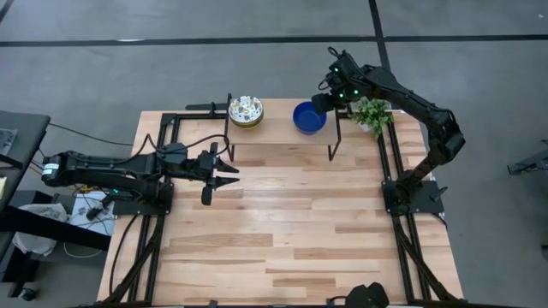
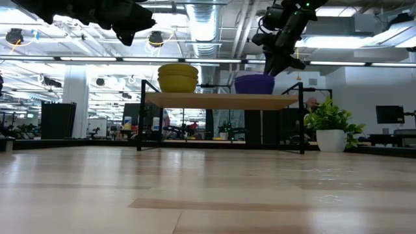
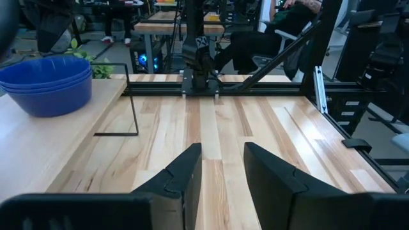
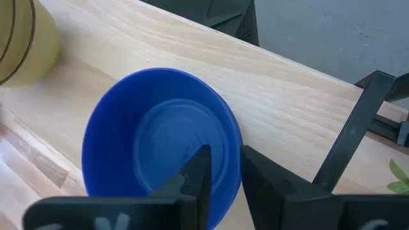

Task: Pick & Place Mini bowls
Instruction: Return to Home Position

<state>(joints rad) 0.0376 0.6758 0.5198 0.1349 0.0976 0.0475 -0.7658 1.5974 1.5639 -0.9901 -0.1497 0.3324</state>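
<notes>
A stack of blue mini bowls [image 1: 309, 117] [image 4: 160, 147] rests on a raised wooden shelf [image 1: 278, 130] at the table's far side. A second stack, floral inside and yellowish outside [image 1: 246, 111] [image 2: 177, 77], stands on the shelf's left end. My right gripper [image 4: 227, 169] [image 1: 324, 101] slants down over the right side of the blue stack. It is open, with one finger inside the top bowl and one outside its rim. My left gripper [image 3: 223, 166] [image 1: 227, 175] hovers open and level over the table's left middle, with nothing between its fingers. My right gripper stands astride the top blue bowl's rim [image 4: 235, 160], one finger inside [image 4: 199, 167] and one outside [image 4: 259, 169], coming slanting down from the table's right far side. I cannot tell whether either finger touches the rim. The bowl sits nested in its stack on the shelf.
The shelf stands on thin black metal legs [image 1: 336, 141]. A small potted plant [image 1: 372, 114] [image 2: 331, 127] stands just right of it, under my right arm. Black frame rails run along the table's left and right sides. The broad wooden tabletop [image 1: 291, 222] lies in front of the shelf.
</notes>
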